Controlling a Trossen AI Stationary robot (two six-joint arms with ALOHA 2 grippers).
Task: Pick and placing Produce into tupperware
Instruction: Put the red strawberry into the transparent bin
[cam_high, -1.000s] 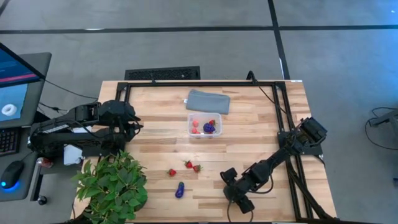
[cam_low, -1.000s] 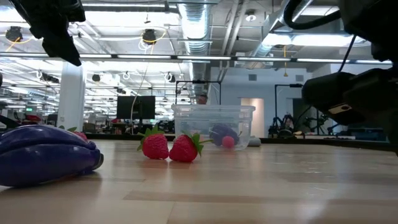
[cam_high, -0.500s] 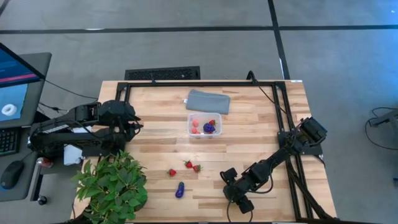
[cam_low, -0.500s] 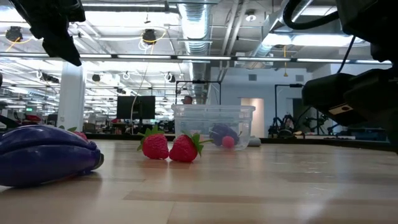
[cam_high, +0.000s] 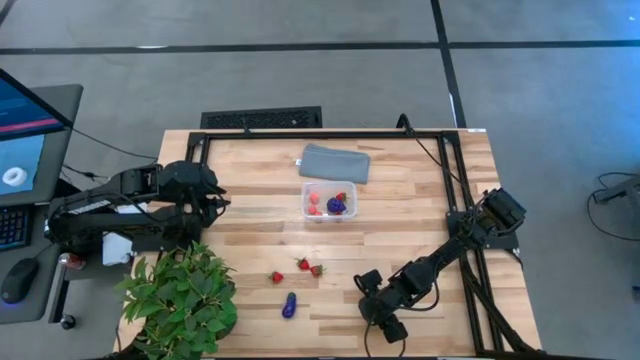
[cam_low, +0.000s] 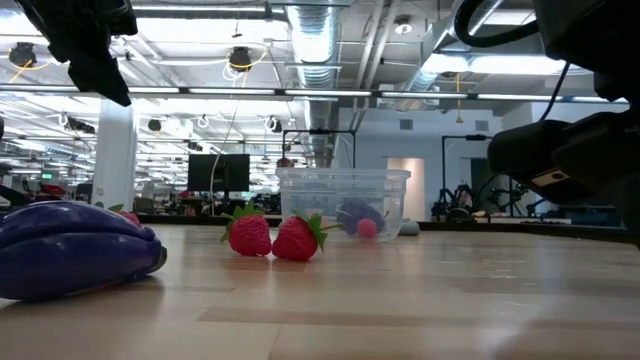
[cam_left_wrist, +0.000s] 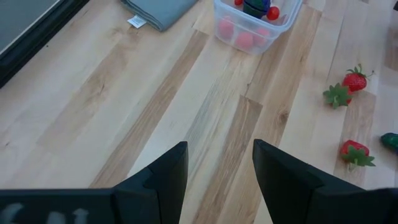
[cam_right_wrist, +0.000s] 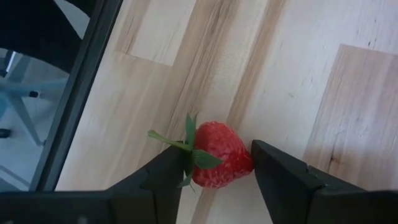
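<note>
My right gripper (cam_right_wrist: 214, 169) stands by the table's near edge (cam_high: 385, 322) and is shut on a red strawberry (cam_right_wrist: 219, 155) with a green top. Two more strawberries (cam_high: 310, 267), a third one (cam_high: 277, 277) and a dark purple piece (cam_high: 289, 305) lie on the wood left of it. The clear tupperware (cam_high: 329, 201) stands at mid-table with red, pink and purple pieces inside. My left gripper (cam_left_wrist: 217, 163) hangs open above the table's left part (cam_high: 213, 200), with nothing between its fingers. My right gripper pinches the strawberry between its two fingers. One finger is at the green leafy end (cam_right_wrist: 186, 163), the other against the opposite red side (cam_right_wrist: 247, 162). The fingers slant down from above. Whether the berry still touches the wood, I cannot tell.
A flat grey pad (cam_high: 335, 162) lies just beyond the tupperware. A leafy green plant (cam_high: 180, 300) fills the near left corner. A black frame rail (cam_right_wrist: 78, 93) runs along the table edge close to the held strawberry. Bare wood lies between the loose fruit and the tupperware.
</note>
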